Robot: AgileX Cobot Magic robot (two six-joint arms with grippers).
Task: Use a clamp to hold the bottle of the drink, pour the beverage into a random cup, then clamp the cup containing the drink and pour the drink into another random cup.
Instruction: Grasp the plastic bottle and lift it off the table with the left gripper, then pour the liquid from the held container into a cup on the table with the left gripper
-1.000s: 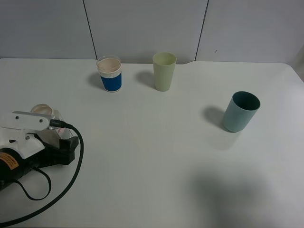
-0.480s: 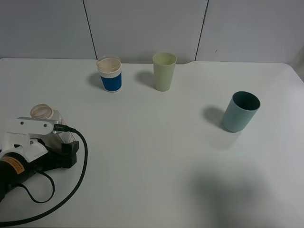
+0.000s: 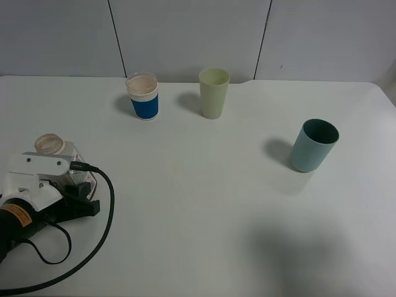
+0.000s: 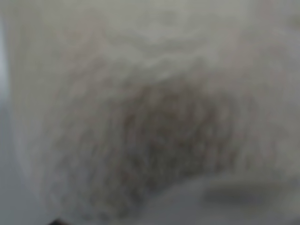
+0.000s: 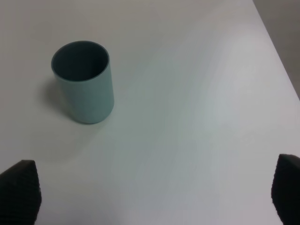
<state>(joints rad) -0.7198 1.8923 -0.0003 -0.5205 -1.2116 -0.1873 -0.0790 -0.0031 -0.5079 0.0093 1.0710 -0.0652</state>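
Observation:
A clear plastic bottle (image 3: 57, 150) with an open neck stands tilted at the left of the white table (image 3: 198, 204), pinched in my left gripper (image 3: 77, 180). The left wrist view shows only a blurred whitish surface (image 4: 150, 112), the bottle pressed close to the camera. A blue-and-white cup (image 3: 142, 97) and a pale green cup (image 3: 214, 93) stand at the back. A teal cup (image 3: 314, 145) stands at the right and also shows in the right wrist view (image 5: 83, 82). My right gripper (image 5: 154, 199) is open and empty, and is out of the exterior high view.
A black cable (image 3: 93, 247) loops from the left arm over the table's front left. The grey wall (image 3: 198, 37) rises just behind the back cups. The table's right edge (image 5: 276, 61) runs close to the teal cup.
My left gripper has closed around the bottle. The bottle's neck has shifted slightly left and now leans. The cups have not moved.

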